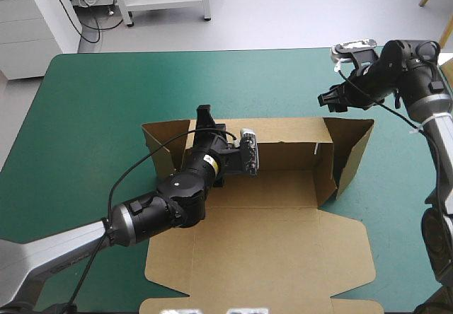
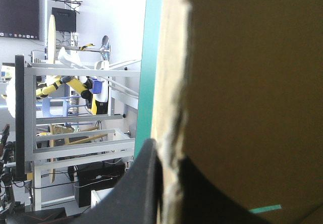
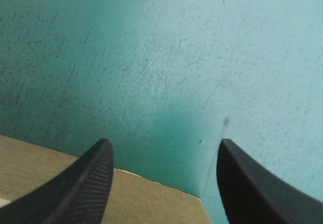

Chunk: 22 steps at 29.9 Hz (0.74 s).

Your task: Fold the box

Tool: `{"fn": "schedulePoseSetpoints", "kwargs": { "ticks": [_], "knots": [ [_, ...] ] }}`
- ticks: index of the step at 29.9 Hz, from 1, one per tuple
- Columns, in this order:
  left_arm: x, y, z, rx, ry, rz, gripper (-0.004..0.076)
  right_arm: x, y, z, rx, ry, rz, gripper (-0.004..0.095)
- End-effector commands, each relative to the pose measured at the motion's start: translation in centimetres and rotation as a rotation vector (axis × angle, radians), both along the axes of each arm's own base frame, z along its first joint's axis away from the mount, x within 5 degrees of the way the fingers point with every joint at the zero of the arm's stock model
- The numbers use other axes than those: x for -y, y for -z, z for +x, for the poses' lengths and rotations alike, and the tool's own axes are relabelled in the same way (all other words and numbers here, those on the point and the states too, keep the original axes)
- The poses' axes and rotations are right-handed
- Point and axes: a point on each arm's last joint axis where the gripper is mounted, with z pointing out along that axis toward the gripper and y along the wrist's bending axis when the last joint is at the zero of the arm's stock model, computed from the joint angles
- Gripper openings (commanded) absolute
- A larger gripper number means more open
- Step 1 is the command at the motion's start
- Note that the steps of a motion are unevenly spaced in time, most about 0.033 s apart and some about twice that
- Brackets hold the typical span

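High view: the box (image 1: pixel 269 250) sits mid-table on the teal-green cover (image 1: pixel 92 116). Its big near panel (image 1: pixel 262 286) lies flat toward my side, while the far wall (image 1: pixel 290 151), the right end wall (image 1: pixel 350 151) and the left flap (image 1: pixel 159 144) are all standing.
Left gripper: the left gripper (image 1: pixel 205 116) is up at the top edge of the far wall, toward its left end. From its wrist cam I see one black finger on each side of the brown board, so it's clamped on the box.
Why it's there: my guess is it's pinching that wall to keep it upright, or to steer it while the ends get tucked.
Right gripper: the right gripper (image 1: pixel 329 100) hangs over bare cover just beyond the box's far right corner, not touching anything I can see.
Right fingers: the fingers (image 3: pixel 86 183) are part open with nothing between them. There's only cover ahead and a strip of brown board under the gripper.
Why it's there: looks to me like it's on the move, clear of the board, lined up for the right end wall.
Progress: roughly midway I'd say, since the walls are up but I can't tell if any tabs are tucked.
Risk: that right wall looks free-standing, so a clumsy approach could knock it flat.
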Motion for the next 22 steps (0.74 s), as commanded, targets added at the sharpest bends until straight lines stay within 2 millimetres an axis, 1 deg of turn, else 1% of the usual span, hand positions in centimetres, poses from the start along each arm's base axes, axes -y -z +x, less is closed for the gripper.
{"fn": "schedulePoseSetpoints", "kwargs": {
  "ticks": [1, 3, 5, 11, 13, 17, 19, 22],
  "knots": [
    [0.6, -1.6, -0.9, -0.002, 0.068, -0.108, -0.0008, 0.3, -1.1, -1.0, 0.052, -0.009, 0.004, 0.0560],
    [0.6, -1.6, -0.9, -0.002, 0.070, -0.108, -0.0008, 0.2, -0.6, -1.1, 0.035, -0.010, 0.012, 0.0560],
    [0.6, -1.6, -0.9, -0.002, 0.070, -0.108, -0.0008, 0.1, -0.6, -1.3, 0.031, -0.012, 0.026, 0.0560],
    [0.6, -1.6, -0.9, -0.002, 0.072, -0.109, -0.0008, -0.1, -1.9, -2.4, 0.063, -0.016, 0.055, 0.0554],
    [0.6, -1.6, -0.9, -0.003, 0.071, -0.110, -0.0008, 0.0, -1.9, -2.9, 0.062, -0.018, 0.054, 0.0536],
    [0.6, -1.5, -0.9, -0.003, 0.078, -0.097, -0.0008, 0.1, -1.0, -4.4, 0.030, -0.041, 0.035, 0.0496],
    [0.6, -1.5, -0.9, -0.007, 0.076, -0.100, -0.0008, 0.1, -0.7, -5.0, 0.019, -0.047, 0.031, 0.0493],
    [0.6, -1.4, -0.9, -0.021, 0.071, -0.109, -0.0008, 0.2, -0.9, -6.0, 0.021, -0.047, 0.034, 0.0493]
  ]
}}
